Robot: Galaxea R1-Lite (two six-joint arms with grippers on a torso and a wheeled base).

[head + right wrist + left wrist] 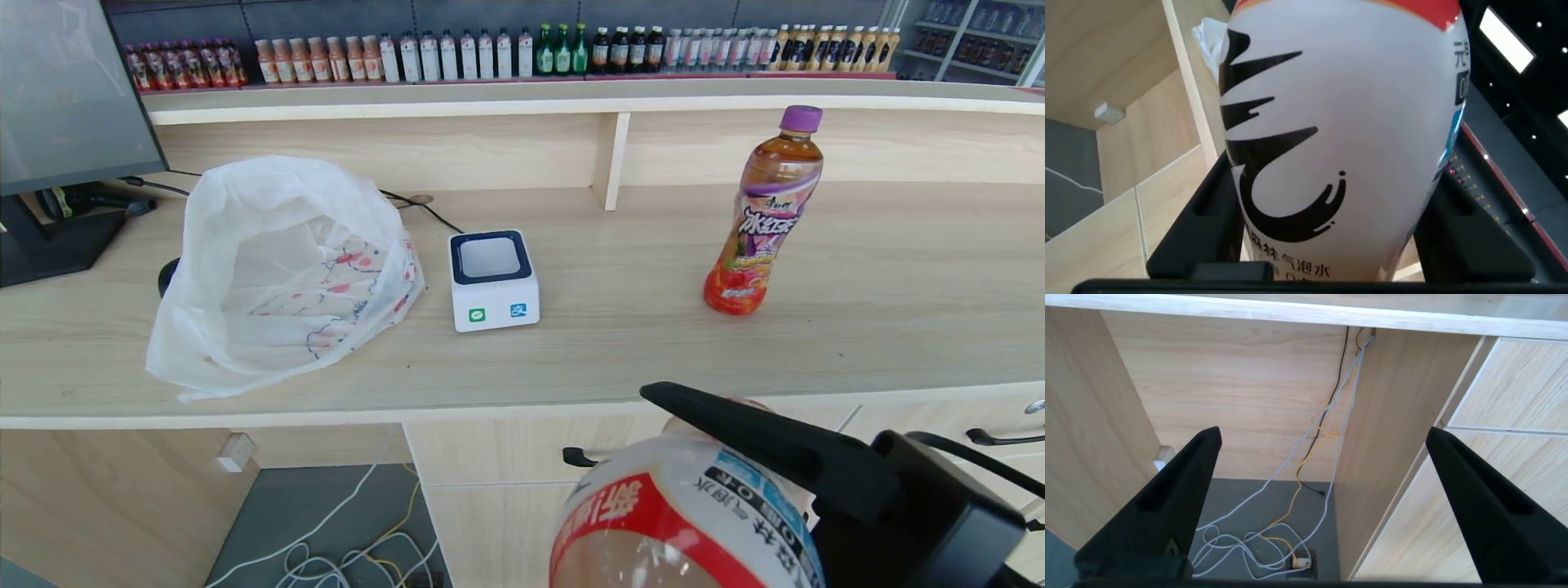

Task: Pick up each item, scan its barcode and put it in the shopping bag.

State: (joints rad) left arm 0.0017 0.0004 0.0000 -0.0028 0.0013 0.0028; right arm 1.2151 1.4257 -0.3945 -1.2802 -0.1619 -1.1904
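Tapered matte-black fingers [1159,514], black wrist housing [922,523], looped cable [980,457]

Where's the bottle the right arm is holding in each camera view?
Head view: white-and-red labelled plastic bottle, bottom edge, right of centre.
Left wrist view: not in it.
Right wrist view: the bottle, close up, centre.
Shared landmark: pale wood cabinet fronts, in all three.

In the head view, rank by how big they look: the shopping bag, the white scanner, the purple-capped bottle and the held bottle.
1. shopping bag
2. held bottle, though it is close to the camera and cut off by the frame, so this place is unsure
3. purple-capped bottle
4. scanner
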